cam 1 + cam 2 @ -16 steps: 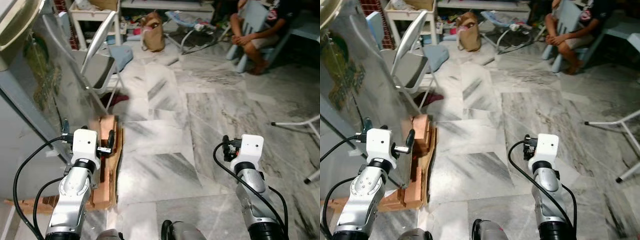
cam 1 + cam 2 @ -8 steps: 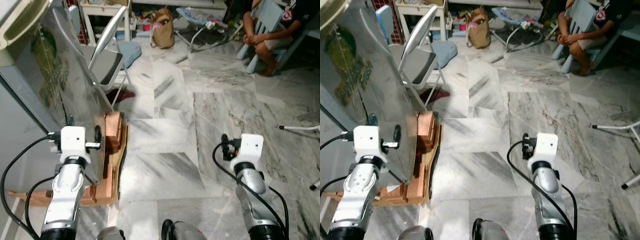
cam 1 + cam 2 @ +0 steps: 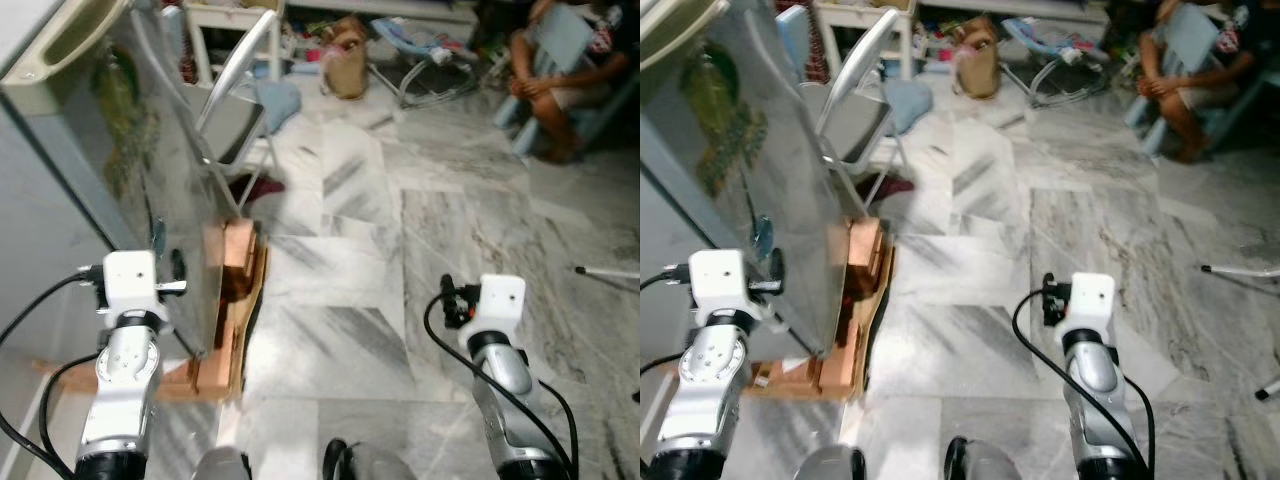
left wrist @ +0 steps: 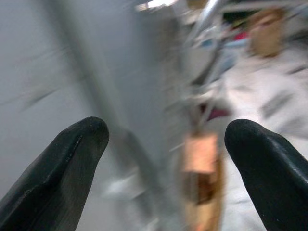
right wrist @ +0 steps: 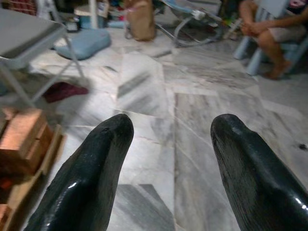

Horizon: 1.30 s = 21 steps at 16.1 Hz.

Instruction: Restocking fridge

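The robot's left gripper (image 4: 163,159) has its two black fingers spread wide apart and holds nothing. It is raised at the robot's left, just beside the front corner of a tall grey fridge (image 3: 60,210), and its blurred wrist view looks along that grey side. In the head views the left arm (image 3: 125,340) reaches forward close to the fridge's shiny metal face, though whether it touches cannot be told.

The right gripper (image 5: 171,178) is also wide open and empty, held out over bare floor at the robot's right, well apart from the fridge. Its arm (image 3: 497,340) carries a white wrist block with a looping black cable.

The fridge stands along the left edge of the scene, resting on a low wooden pallet (image 3: 232,320) whose stacked blocks show at its base. A faded green picture marks its reflective side.

The floor (image 3: 350,250) is grey-veined marble tile. Behind the fridge stands a folding metal chair (image 3: 235,110) with a grey seat, a dark red cloth (image 5: 65,90) lying on the floor under it. Farther back are a brown paper bag (image 5: 139,21), a pale blue cushion (image 5: 89,42) and a baby bouncer frame (image 3: 1060,65). At the far right a person (image 3: 570,80) sits on a light blue chair, hands clasped.
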### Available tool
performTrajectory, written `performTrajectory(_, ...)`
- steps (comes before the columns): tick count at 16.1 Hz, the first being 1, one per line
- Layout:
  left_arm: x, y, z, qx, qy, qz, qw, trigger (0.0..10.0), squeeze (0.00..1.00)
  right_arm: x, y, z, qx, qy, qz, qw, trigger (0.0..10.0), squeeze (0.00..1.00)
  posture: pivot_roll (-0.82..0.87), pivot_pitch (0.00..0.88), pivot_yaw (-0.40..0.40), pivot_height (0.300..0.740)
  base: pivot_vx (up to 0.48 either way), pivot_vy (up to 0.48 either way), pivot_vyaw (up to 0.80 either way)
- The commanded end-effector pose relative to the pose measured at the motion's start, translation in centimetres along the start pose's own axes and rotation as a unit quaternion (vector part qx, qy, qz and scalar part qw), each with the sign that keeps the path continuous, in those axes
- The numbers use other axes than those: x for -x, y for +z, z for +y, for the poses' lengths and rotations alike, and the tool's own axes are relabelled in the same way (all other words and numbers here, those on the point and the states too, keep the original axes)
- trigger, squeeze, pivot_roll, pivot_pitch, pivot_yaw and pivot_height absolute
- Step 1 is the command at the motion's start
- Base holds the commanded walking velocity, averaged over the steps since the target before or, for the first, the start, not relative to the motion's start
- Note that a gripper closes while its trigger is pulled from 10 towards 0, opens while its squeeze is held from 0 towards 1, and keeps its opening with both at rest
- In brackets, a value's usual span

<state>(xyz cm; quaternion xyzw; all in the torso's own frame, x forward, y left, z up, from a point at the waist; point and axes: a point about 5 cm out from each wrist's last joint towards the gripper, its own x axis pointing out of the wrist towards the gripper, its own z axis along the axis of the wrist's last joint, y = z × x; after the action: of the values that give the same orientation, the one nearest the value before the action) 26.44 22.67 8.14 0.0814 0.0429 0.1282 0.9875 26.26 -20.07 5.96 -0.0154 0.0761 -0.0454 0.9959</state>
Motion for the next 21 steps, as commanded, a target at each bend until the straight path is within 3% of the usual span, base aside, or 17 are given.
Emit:
performTrajectory(1, -0.3, 0.0, 0.3, -0.007, 0.010, 0.005, 1.000, 10.0, 0.00, 0.2, -0.2, -0.4, 0.001, -0.007, 0.008, 1.000, 10.0, 0.00, 0.04, 0.105, -0.064, 0.740, 0.000, 0.000, 0.00)
performTrajectory(4, -0.8, -0.1, 0.8, -0.006, 0.020, 0.010, 1.000, 10.0, 0.00, 0.2, -0.2, -0.4, -0.002, -0.005, 0.010, 1.000, 10.0, 0.00, 0.04, 0.107, -0.064, 0.740, 0.000, 0.000, 0.00)
performTrajectory(8, -1.8, 0.5, 0.1, 0.007, -0.016, 0.000, 1.000, 10.0, 0.00, 0.2, -0.3, -0.2, -0.004, -0.001, 0.015, 1.000, 10.0, 0.00, 0.03, 0.104, -0.068, 0.740, 0.000, 0.000, 0.00)
performTrajectory(12, -3.3, 1.6, -0.9, -0.011, -0.056, -0.021, 0.998, 10.0, 0.00, 0.3, -0.5, -0.1, -0.003, 0.003, 0.022, 1.000, 10.0, 0.00, 0.03, 0.104, -0.067, 0.740, 0.000, 0.000, 0.00)
performTrajectory(21, -5.8, 3.0, -0.4, -0.025, -0.039, -0.033, 0.998, 10.0, 0.00, 0.9, -0.8, -0.5, -0.008, -0.004, 0.028, 1.000, 10.0, 0.00, 0.01, 0.102, -0.059, 0.740, 0.000, 0.000, 0.00)
